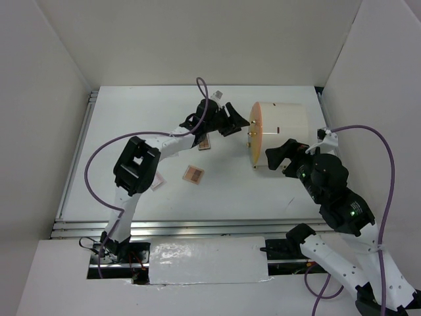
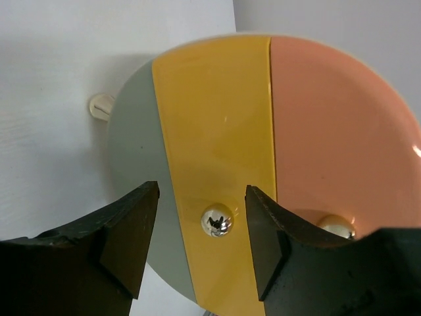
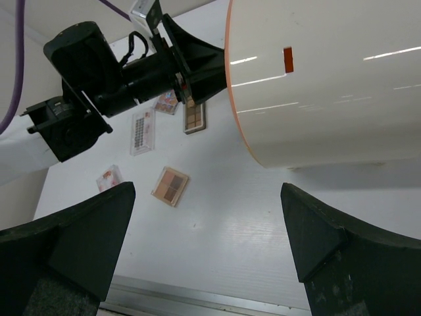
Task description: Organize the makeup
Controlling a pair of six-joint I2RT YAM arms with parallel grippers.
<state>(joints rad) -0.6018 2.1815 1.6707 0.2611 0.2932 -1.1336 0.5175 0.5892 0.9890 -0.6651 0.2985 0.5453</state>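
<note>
Left tool [image 2: 202,220] spread astride drawer knob [image 2: 216,220]; right tool [image 3: 207,197] spread beside container [image 3: 316,79].

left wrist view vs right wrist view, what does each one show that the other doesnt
Only the left wrist: the container seen front-on, its round face in grey, yellow and pink strips, with a silver knob between the fingers of the open left gripper. Only the right wrist: the container's cream side wall, the eyeshadow palettes and a packet lying on the table, and the open right gripper. Both: the container and the left gripper at its front.
</note>
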